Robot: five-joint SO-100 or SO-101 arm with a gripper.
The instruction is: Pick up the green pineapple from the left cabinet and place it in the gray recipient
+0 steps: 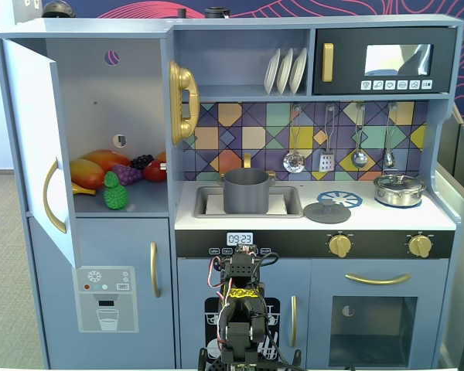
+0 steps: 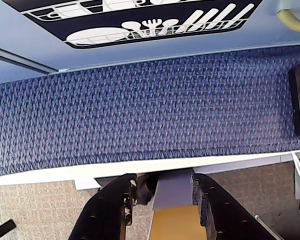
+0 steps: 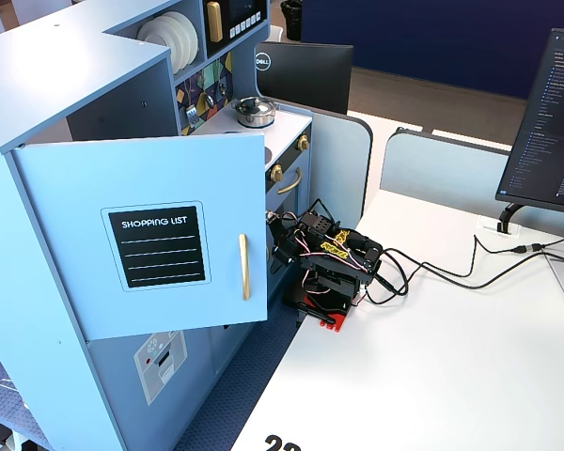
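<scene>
In a fixed view, the green pineapple (image 1: 116, 193) stands upright at the front of the shelf in the left cabinet (image 1: 100, 93), whose pale blue door (image 1: 31, 147) hangs wide open. The gray recipient (image 1: 246, 191) sits in the sink to the right of the cabinet. My arm (image 1: 243, 309) is folded low in front of the kitchen, far below both. In the wrist view my gripper (image 2: 163, 182) points down at the blue carpet (image 2: 150, 105), open, with nothing between its fingers. The pineapple and the recipient are out of the wrist view.
Behind the pineapple lie a yellow-orange mango (image 1: 87, 175), purple grapes (image 1: 127, 172) and a red fruit (image 1: 155, 170). A gray lid (image 1: 327, 212) and a silver lidded pot (image 1: 399, 189) sit on the counter. The open door (image 3: 141, 244) juts out beside my arm (image 3: 334, 268); cables (image 3: 451, 272) cross the white table.
</scene>
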